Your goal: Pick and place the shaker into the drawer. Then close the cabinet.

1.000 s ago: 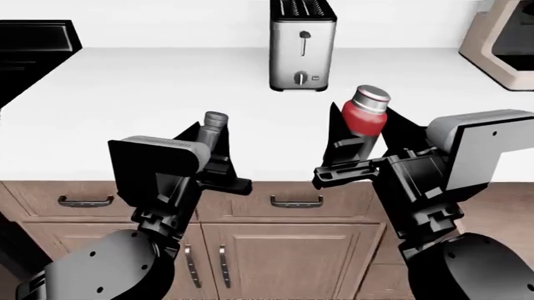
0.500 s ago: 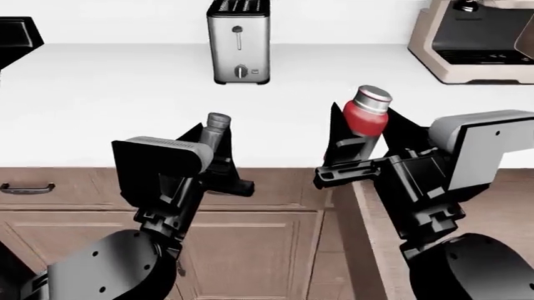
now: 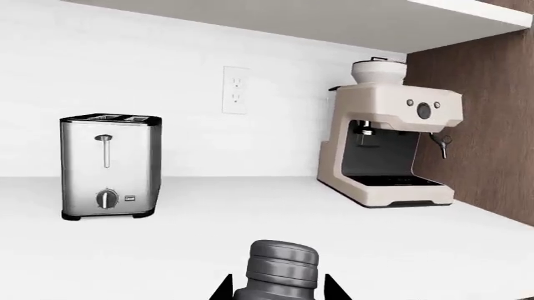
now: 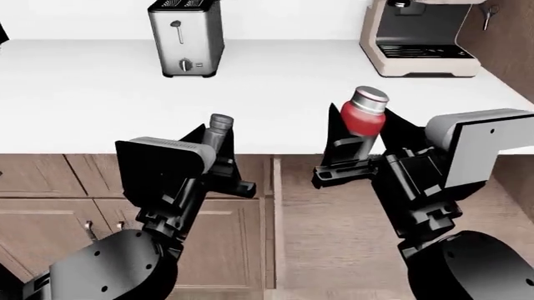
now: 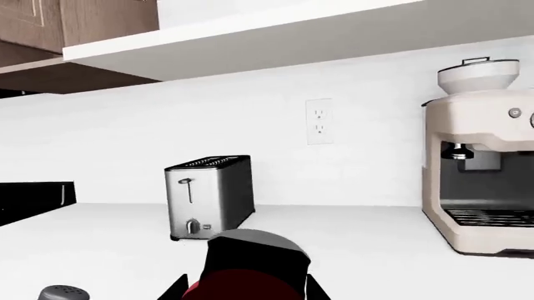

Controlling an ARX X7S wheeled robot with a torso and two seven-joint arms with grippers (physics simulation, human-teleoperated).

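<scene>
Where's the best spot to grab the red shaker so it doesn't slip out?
Probably the red body, below the silvery cap. The shaker is a small, nearly upright cylinder, so fingers closing from two opposite sides around its middle sit on even curved wall. The right gripper already holds it this way from below and the sides, cap sticking out above.

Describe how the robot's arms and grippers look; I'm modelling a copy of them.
Both arms nearly match: rounded shells near the base, the left's light grey, dotted with small dark screw heads, the right's black, then blocky black links. Each wrist carries a light grey boxy housing; the left's is ribbed on top. The left gripper and right gripper have flat, black, pointed jaws. No cables or markings show.
</scene>
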